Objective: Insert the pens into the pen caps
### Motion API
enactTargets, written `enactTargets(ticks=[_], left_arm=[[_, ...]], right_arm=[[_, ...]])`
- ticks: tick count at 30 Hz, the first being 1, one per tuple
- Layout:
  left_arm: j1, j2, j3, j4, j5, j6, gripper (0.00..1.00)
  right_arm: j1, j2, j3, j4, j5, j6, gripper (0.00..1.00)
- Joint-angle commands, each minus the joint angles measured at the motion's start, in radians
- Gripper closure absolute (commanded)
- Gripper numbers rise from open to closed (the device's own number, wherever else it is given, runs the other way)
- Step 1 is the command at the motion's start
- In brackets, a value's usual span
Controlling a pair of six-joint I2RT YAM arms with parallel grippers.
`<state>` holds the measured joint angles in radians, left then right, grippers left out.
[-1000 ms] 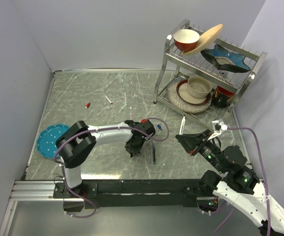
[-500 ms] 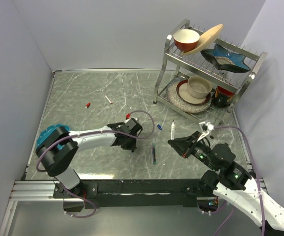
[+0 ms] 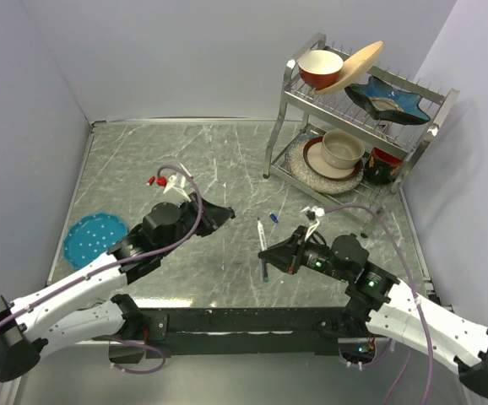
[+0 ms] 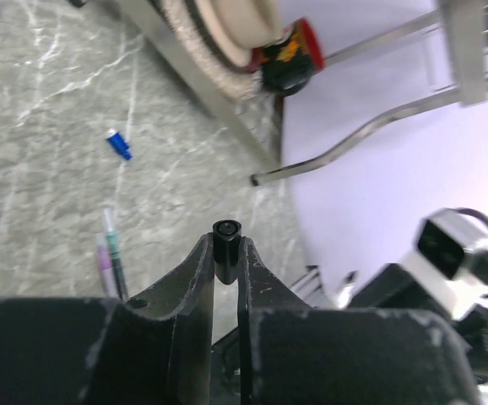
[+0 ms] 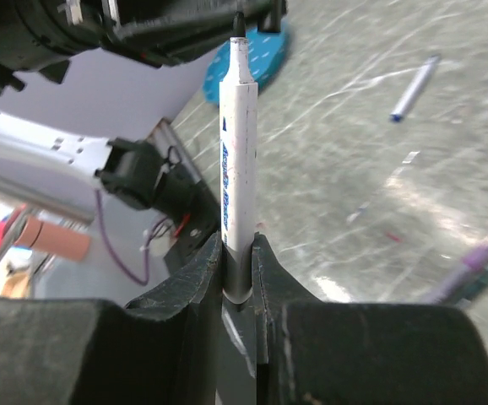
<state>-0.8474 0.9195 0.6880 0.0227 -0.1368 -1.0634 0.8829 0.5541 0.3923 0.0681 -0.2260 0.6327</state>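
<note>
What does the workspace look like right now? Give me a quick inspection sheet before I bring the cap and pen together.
Surface: grey marbled table, no spills seen.
Job's things: black cap and white pen held; blue cap and red cap loose; teal pen and pale pen side by side; far pen lies alone.
Clutter: blue dotted disc by the left edge.
Grippers: left claw shut on black cap; right claw shut on white pen.
Cables: purple left cable loops close to red cap; right cable arches over its arm.
Surroundings: dish rack with bowls and plates; plain walls.
</note>
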Motion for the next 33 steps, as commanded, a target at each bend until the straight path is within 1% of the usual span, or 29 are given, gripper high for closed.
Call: enactTargets(ticks=[1, 4, 9, 14, 21, 33], left_arm=[[0.002, -0.077, -0.067, 0.131, -0.003, -0.05, 0.99], [0.002, -0.12, -0.09, 0.151, 0.005, -0.024, 0.99], [0.002, -0.165, -0.111, 0.186, 0.035, 0.002, 0.99], [0.001, -0.169, -0.097, 0.178, 0.068, 0.029, 0.99], [0.001, -0.134, -0.094, 0.197, 0.127, 0.059, 0.99], [-0.004, -0.116, -0.108, 0.221, 0.163, 0.065, 0.99]], right_arm=[[0.08, 0.091, 0.022, 0.165, 0.011, 0.013, 1.0], [0.119, 0.151, 0.043, 0.2, 0.025, 0.016, 1.0], [0.139, 0.225, 0.08, 0.207, 0.034, 0.015, 1.0], [0.143, 0.248, 0.089, 0.216, 0.043, 0.016, 1.0], [0.145, 0.265, 0.103, 0.213, 0.05, 0.012, 1.0], [0.143, 0.259, 0.115, 0.2, 0.066, 0.005, 1.0]])
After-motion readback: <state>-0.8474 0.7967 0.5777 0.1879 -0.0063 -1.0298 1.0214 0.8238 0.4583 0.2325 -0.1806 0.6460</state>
